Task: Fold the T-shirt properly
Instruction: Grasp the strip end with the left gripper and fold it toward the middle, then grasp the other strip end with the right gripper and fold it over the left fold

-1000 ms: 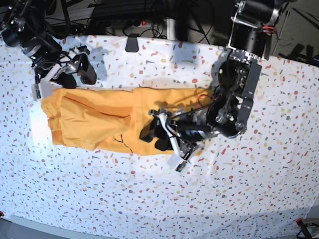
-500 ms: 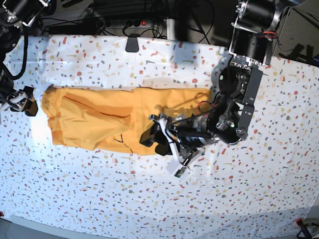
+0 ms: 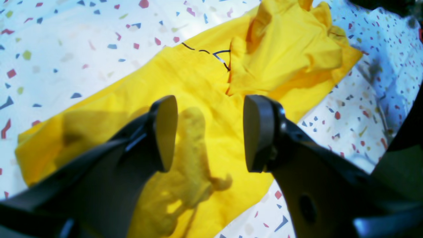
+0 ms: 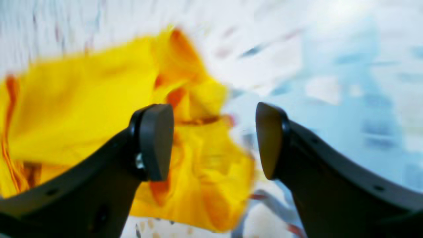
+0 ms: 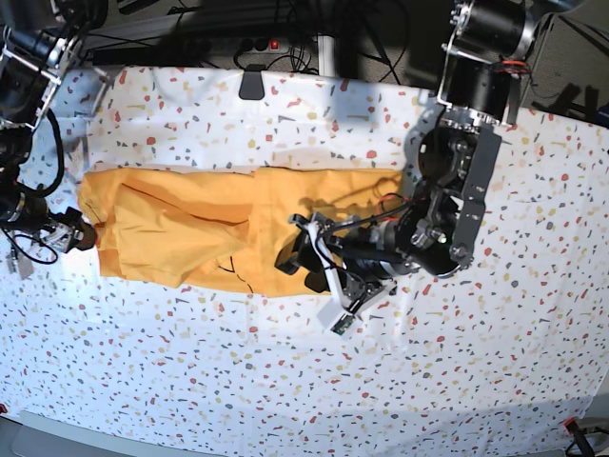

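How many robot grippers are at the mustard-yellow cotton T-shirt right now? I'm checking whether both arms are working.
2. The left gripper hangs open over the mustard-yellow cotton T-shirt near its middle; the right gripper is open at the shirt's far end. Neither holds cloth.

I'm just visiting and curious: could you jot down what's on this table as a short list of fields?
cloth: T-shirt, mustard yellow, lying partly folded and rumpled
marks: thin black curved lines on the fabric
surface: white speckled tablecloth
left end effector: open, over the shirt, holding nothing
right end effector: open, at the shirt's edge; view blurred
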Motion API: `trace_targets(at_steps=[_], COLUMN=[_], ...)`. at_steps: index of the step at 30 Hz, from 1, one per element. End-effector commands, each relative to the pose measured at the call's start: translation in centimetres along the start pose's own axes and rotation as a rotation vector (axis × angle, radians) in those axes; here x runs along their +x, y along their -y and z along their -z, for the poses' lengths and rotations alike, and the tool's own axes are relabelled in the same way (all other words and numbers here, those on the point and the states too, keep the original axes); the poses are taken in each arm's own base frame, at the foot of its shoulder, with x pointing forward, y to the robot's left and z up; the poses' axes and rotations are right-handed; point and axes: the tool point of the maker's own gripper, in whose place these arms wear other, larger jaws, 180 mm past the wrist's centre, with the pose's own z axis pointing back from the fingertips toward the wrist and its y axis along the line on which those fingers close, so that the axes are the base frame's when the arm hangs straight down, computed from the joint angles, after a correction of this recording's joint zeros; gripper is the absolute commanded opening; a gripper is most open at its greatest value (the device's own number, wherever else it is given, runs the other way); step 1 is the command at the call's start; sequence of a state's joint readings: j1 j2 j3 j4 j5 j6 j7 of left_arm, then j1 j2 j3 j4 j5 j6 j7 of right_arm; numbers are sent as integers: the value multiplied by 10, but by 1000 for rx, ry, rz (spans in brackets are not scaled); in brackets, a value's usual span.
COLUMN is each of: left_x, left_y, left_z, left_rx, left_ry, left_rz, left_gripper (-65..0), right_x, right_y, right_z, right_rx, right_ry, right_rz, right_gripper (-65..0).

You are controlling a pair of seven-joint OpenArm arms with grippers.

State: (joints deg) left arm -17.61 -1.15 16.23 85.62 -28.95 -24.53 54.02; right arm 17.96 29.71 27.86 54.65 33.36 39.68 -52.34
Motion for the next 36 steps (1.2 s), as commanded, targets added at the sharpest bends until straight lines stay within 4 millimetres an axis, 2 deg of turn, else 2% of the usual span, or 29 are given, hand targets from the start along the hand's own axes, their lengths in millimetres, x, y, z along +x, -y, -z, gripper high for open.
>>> trace_targets(at_steps=[1,4,8,15,22,24,26,29,32,34,36], left_x=[23,21,12,1,-24,-31,-38,-44,-40,-37,-36], left_y=[4,2,-8,-8,-3,-3,-5,-8,-8,-8,-8], left_z=[-3,-3,-3,-2,0,0,0,-1,0,0,0], left_rx=[-14,-4,50,55,46,51,67,90,93,93,92], left_ry=[63,51,-1,-38,-75,-89,-107,-124,-99,-83,-80], left_rz=[24,31,70,65,31,28,35,48,51,52,52], left_gripper=[-339,-339,-339,-339,-339,-339,-339,-339,-339,-339,-339], right_x=[20,6,-9,-11,-21,-21,-21,-19,-5,7,15], right_y=[3,0,4,-20,-28,-28,-29,-30,-39,-57,-85], right_z=[-6,5,10,12,14,14,15,16,13,9,5], right_rx=[0,21,32,167,191,191,193,195,242,322,426], right_ry=[41,-9,-39,-42,-85,-88,-86,-72,-36,-32,-66], right_rz=[-16,7,61,157,163,163,163,166,184,193,182], right_gripper=[-258,-258,-258,-258,-265,-330,-430,-638,-650,-650,-650])
